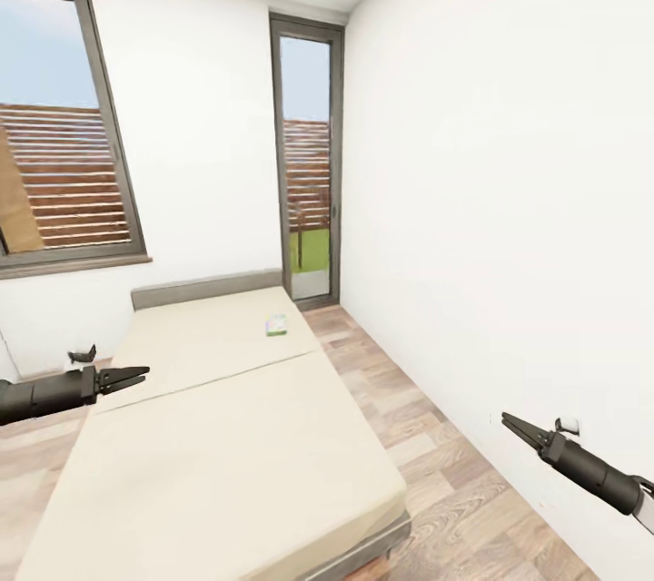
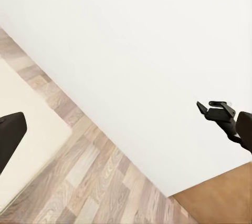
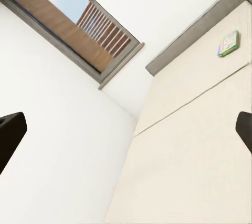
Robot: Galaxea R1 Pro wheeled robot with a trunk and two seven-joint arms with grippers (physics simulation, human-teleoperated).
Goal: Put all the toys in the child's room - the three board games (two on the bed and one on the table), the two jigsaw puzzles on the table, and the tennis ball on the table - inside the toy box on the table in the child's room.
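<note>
A low bed [image 1: 227,436] with a plain beige mattress and a grey headboard [image 1: 204,289] runs down the middle of the child's room. One small board game [image 1: 275,324] with a white and green cover lies flat on the mattress near the headboard, toward the bed's right edge; the right wrist view shows it too [image 3: 229,43]. My left gripper [image 1: 138,376] hovers open and empty over the bed's left edge. My right gripper [image 1: 509,421] hangs open and empty over the floor by the right wall, well short of the board game. Its fingers [image 3: 10,134] stand wide apart in the right wrist view.
A big grey-framed window [image 1: 54,154] fills the back wall on the left, and a tall narrow glazed door [image 1: 309,163] stands in the back corner. A strip of wood-plank floor [image 1: 436,436] runs between the bed and the white right wall [image 1: 509,200].
</note>
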